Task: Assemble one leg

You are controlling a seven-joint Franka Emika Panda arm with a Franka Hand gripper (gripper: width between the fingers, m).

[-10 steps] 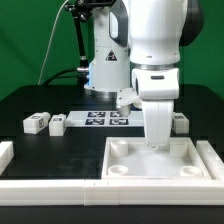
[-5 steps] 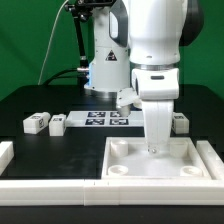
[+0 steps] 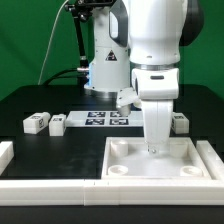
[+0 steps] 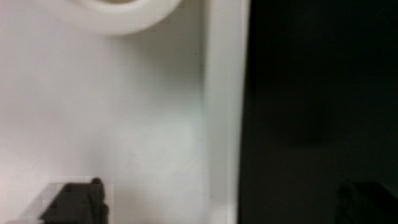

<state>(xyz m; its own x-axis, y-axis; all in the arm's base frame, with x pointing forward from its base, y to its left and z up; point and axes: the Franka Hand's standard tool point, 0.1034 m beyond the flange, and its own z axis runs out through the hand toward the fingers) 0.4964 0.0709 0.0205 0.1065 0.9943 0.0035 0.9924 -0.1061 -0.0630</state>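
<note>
My gripper (image 3: 158, 147) points straight down at the far side of the large white square panel (image 3: 130, 163). In the wrist view its two dark fingertips (image 4: 75, 200) stand wide apart with nothing between them but the panel's edge (image 4: 224, 120); one fingertip is over the white panel, the other over the black table. A round corner socket (image 4: 125, 10) shows on the panel. Two legs (image 3: 36, 123) (image 3: 57, 124) lie on the table at the exterior view's left. A third leg (image 3: 180, 122) lies right of the arm.
The marker board (image 3: 104, 119) lies flat between the legs and the arm. White rails (image 3: 50, 185) run along the front and on both sides (image 3: 209, 155) of the panel. The robot's base (image 3: 103, 70) stands at the back.
</note>
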